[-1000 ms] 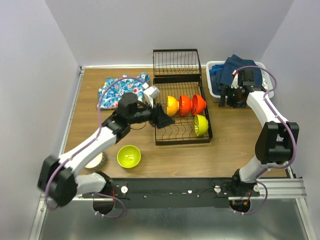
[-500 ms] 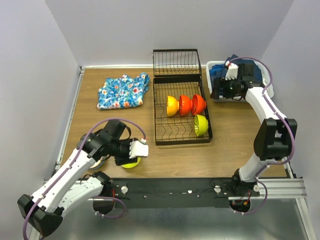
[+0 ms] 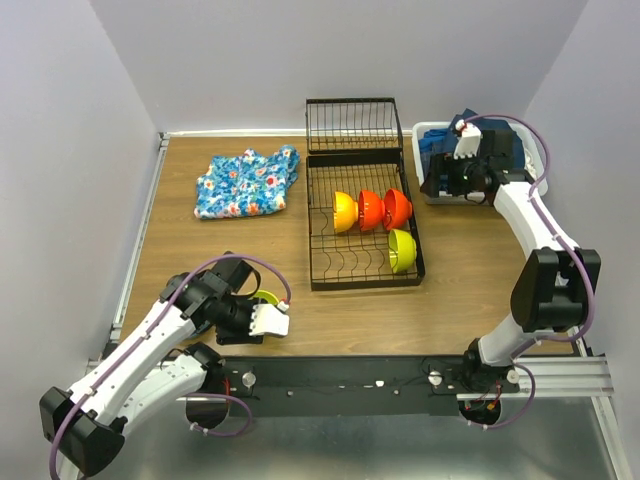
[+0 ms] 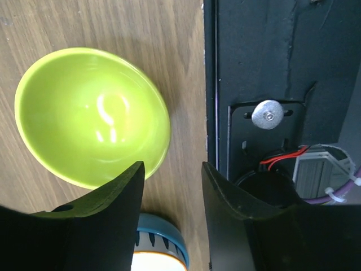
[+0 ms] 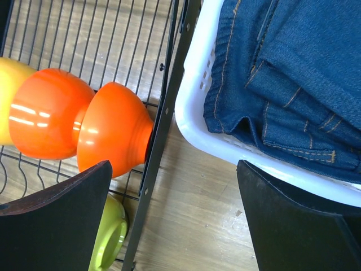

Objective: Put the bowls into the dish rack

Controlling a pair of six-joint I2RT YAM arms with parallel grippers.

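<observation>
The left hand (image 4: 172, 169) hovers half open, gripping nothing, its gap just off the rim of the lime-green bowl (image 4: 90, 113) on the table (image 4: 84, 25), well apart from the dish rack (image 3: 350, 262). Close here and it pinches air, or a finger shoves the bowl into the blue-rimmed bowl (image 4: 155, 248) beside it. The right hand (image 5: 175, 165), wide open and empty, hangs by the white basket (image 5: 197, 131)

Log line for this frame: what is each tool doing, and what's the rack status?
left tool: open, over lime-green bowl on table, not gripping | right tool: open, empty, above gap between dish rack and white basket | rack: four bowls loaded
</observation>
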